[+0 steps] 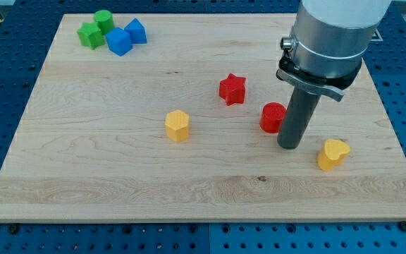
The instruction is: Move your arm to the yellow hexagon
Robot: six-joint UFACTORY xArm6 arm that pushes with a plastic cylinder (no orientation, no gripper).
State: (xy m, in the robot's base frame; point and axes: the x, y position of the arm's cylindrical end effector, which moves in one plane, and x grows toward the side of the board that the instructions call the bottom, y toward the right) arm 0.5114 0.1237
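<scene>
The yellow hexagon (177, 125) stands on the wooden board (118, 190), left of centre. My tip (289, 146) rests on the board well to the hexagon's right. A red round block (273, 117) sits right beside the rod, on its left and slightly above the tip. A yellow heart-shaped block (333, 154) lies just right of the tip. A red star (232, 89) sits between the hexagon and the rod, higher in the view.
A cluster at the board's top left holds a green round block (104, 20), a green star-like block (89, 34), and two blue blocks (119, 41) (136, 31). The board lies on a blue perforated table (5, 70).
</scene>
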